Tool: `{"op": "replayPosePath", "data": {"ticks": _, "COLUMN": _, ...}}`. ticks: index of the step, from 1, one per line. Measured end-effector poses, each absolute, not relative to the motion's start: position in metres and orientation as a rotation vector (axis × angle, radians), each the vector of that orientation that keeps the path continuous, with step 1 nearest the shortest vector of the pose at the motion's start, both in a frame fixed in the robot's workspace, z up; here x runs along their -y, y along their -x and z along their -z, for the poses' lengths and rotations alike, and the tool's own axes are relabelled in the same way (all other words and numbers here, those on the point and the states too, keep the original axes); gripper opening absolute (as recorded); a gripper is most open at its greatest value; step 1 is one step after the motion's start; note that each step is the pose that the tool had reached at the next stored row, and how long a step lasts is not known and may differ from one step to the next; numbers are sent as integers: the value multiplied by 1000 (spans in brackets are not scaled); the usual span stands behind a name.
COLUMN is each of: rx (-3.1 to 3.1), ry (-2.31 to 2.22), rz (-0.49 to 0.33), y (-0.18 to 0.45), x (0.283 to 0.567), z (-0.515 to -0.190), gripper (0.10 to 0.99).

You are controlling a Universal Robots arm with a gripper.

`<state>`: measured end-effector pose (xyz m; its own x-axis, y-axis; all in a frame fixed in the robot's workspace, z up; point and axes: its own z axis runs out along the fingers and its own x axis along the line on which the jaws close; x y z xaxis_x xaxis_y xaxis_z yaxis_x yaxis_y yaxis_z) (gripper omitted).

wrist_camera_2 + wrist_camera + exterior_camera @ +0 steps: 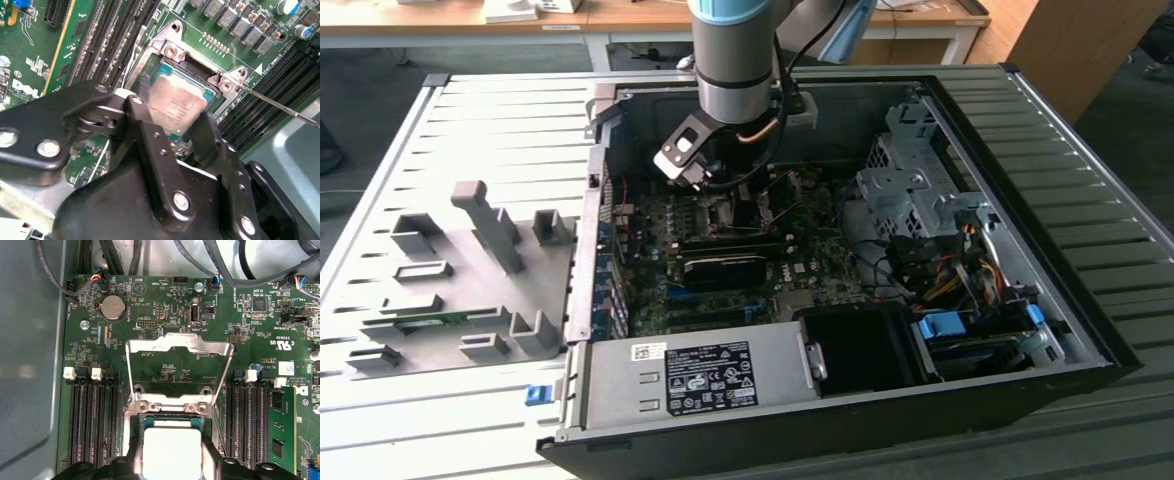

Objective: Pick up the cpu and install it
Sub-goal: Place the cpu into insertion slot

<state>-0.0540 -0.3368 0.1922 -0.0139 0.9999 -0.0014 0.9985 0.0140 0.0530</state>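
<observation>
The cpu (176,102), a flat square chip with a silver-grey top, sits between the black fingers of my gripper (172,119), which is shut on it. It hangs level, right over the open motherboard socket (170,50); I cannot tell whether it touches the socket bed. In the first wrist view the cpu (172,450) lies just below the socket's hinge edge (170,405), with the metal load plate (177,347) flipped open beyond it. In the exterior view my gripper (720,190) reaches down into the open computer case (1067,300).
Memory slots (87,420) flank the socket on both sides. The thin retention lever (280,106) sticks out beside it. A drive cage (914,180) and cables stand at the exterior view's right, the power supply (707,375) at the front, and a grey fixture plate (454,270) outside the case.
</observation>
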Motion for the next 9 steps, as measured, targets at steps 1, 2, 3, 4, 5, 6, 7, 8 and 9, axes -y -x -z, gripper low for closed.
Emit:
{"op": "replayPosePath", "data": {"ticks": 1, "rx": -2209, "ry": -2179, "rz": -57, "y": 54, "x": 337, "z": -192, "gripper": 612}}
{"op": "replayPosePath", "data": {"ticks": 2, "rx": -2209, "ry": -2179, "rz": -57, "y": 54, "x": 337, "z": -192, "gripper": 612}}
{"op": "replayPosePath", "data": {"ticks": 3, "rx": -2209, "ry": -2179, "rz": -57, "y": 54, "x": 337, "z": -192, "gripper": 612}}
{"op": "replayPosePath", "data": {"ticks": 4, "rx": -2209, "ry": -2179, "rz": -56, "y": 54, "x": 337, "z": -192, "gripper": 612}}
{"op": "replayPosePath", "data": {"ticks": 5, "rx": -2209, "ry": -2179, "rz": -56, "y": 54, "x": 337, "z": -192, "gripper": 612}}
{"op": "replayPosePath", "data": {"ticks": 6, "rx": -2209, "ry": -2179, "rz": -56, "y": 54, "x": 337, "z": -192, "gripper": 612}}
{"op": "replayPosePath", "data": {"ticks": 7, "rx": -2209, "ry": -2179, "rz": -57, "y": 54, "x": 337, "z": -192, "gripper": 612}}
{"op": "replayPosePath", "data": {"ticks": 8, "rx": -2210, "ry": -2179, "rz": -57, "y": 54, "x": 337, "z": -192, "gripper": 612}}
{"op": "replayPosePath", "data": {"ticks": 9, "rx": -2210, "ry": -2179, "rz": -58, "y": 54, "x": 337, "z": -192, "gripper": 612}}
